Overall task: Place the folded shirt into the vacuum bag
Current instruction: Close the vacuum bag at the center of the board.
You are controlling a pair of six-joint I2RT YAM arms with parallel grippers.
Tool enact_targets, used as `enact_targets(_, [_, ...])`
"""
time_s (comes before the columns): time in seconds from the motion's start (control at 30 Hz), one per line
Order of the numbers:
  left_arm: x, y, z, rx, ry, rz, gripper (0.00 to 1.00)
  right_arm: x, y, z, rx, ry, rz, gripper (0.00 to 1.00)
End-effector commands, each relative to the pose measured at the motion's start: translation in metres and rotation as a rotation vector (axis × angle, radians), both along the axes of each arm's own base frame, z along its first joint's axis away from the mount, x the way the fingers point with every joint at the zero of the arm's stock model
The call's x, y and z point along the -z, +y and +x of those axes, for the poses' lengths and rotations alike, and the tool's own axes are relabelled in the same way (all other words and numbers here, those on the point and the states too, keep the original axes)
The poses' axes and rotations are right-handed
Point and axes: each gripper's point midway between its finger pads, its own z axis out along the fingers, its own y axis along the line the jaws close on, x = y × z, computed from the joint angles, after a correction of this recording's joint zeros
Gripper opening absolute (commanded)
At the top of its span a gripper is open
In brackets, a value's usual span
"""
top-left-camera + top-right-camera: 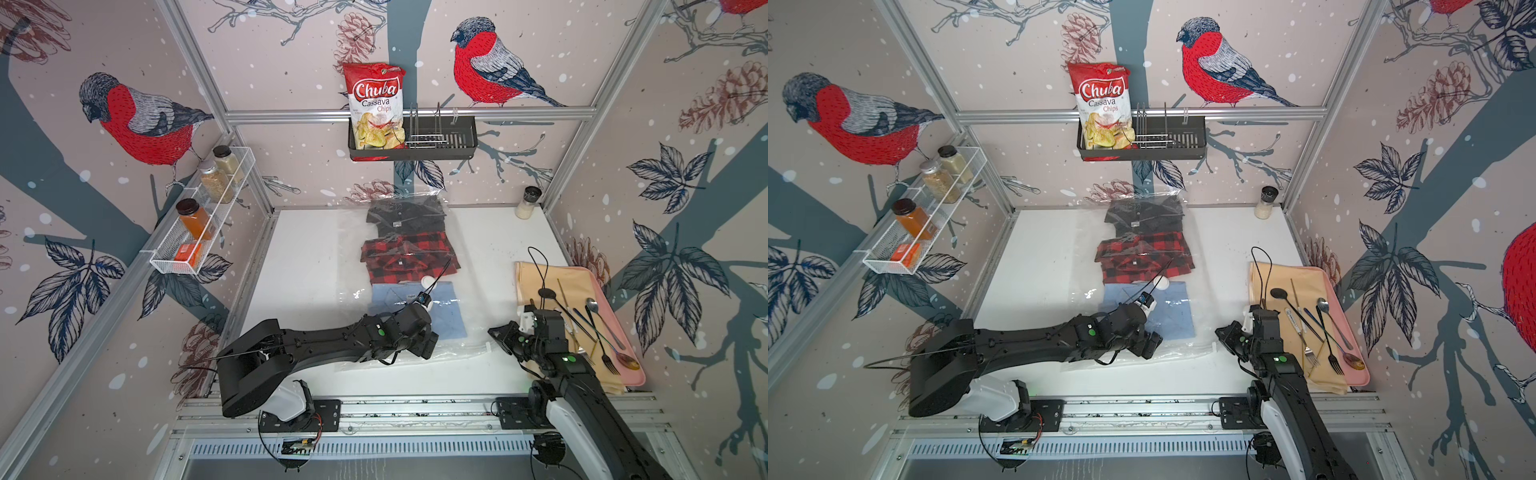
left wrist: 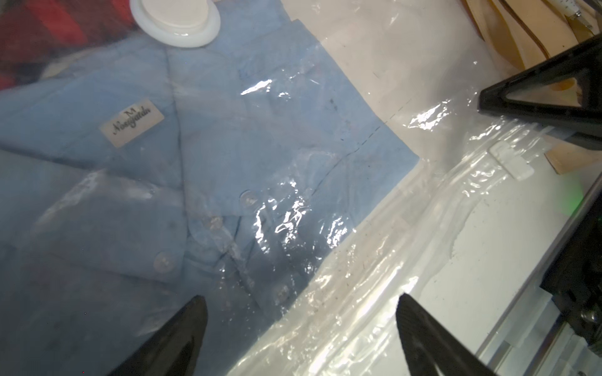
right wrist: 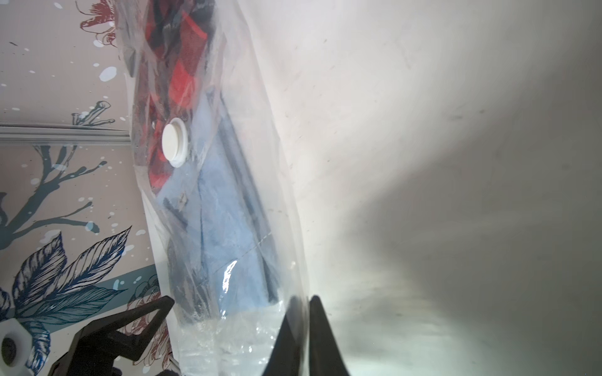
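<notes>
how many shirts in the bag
3: dark shirt at the far end, red plaid shirt in the middle, blue shirt at the near end. Others may hide underneath.

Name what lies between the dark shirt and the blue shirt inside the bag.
A red-and-black plaid shirt, also in the vacuum bag; both top views show it.

We've got bare table (image 1: 307,266) at 9 o'clock of the vacuum bag (image 1: 476,336); cutlery tray (image 1: 638,372) crowds 3 o'clock (shaker (image 1: 528,202) at 1 o'clock).

Folded shirts (image 1: 409,253) inside vacuum bag (image 1: 459,350); tray (image 1: 614,309) right
</notes>
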Motion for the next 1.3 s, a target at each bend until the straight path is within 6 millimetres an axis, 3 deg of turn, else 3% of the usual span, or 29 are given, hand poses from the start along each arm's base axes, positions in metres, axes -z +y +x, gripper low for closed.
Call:
enact_targets(0.0, [-0.012,-0.017,-0.005,0.066,-0.064,-0.036,0.91,-0.012,0.009,-0.001,-0.014,-0.011,0.069,0.00])
enact_targets(0.33, [-0.031,-0.060,-0.049,0.301,-0.251,-0.038,0.96,-0.049,0.031,0.009,-0.011,-0.025,0.316,0.00])
enact_targets(0.77, [0.002,-0.102,-0.055,0.333,-0.425,0.128,0.96,-0.069,0.034,0.013,0.085,0.070,0.460,0.00])
enact_targets(0.93, [0.013,-0.095,-0.044,0.235,-0.546,0.221,0.95,-0.071,0.034,0.014,0.101,0.082,0.474,0.00])
enact_targets(1.03, [0.018,-0.084,-0.037,0.175,-0.598,0.275,0.87,-0.072,0.034,0.015,0.105,0.084,0.479,0.00])
enact_targets(1.13, [0.023,-0.075,-0.033,0.145,-0.616,0.300,0.71,-0.071,0.034,0.016,0.109,0.086,0.481,0.00])
enact_targets(1.27, [0.025,-0.070,-0.030,0.127,-0.629,0.314,0.24,-0.071,0.034,0.017,0.114,0.090,0.483,0.00])
